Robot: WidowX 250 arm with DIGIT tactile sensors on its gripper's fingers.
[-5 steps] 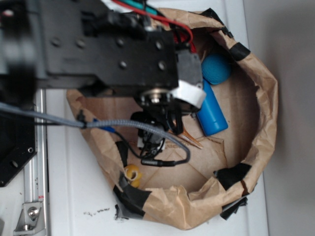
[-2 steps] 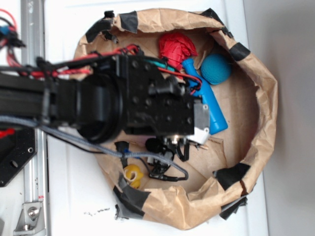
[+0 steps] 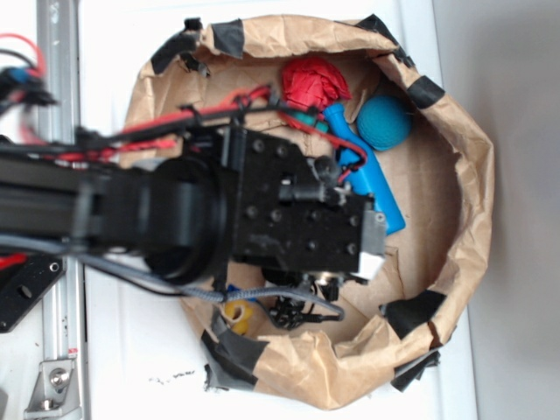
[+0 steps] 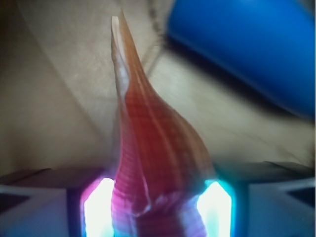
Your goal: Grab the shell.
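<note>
Between the glowing pads, jaws clamp the shell [image 4: 153, 163] (hidden under the arm in the exterior view).

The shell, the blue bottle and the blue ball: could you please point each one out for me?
shell [image 4: 153, 163]: wrist view, on its ribbed orange body between the lit pads.
blue bottle [image 3: 378, 188]: exterior view, on its long barrel.
blue ball [image 3: 383, 122]: exterior view, on its rounded top.

My workspace looks like a lab bench: a white tabletop [image 3: 131, 350]; a bolted aluminium rail [image 3: 59, 332]; a taped paper pen [image 3: 472, 175] of props.
</note>
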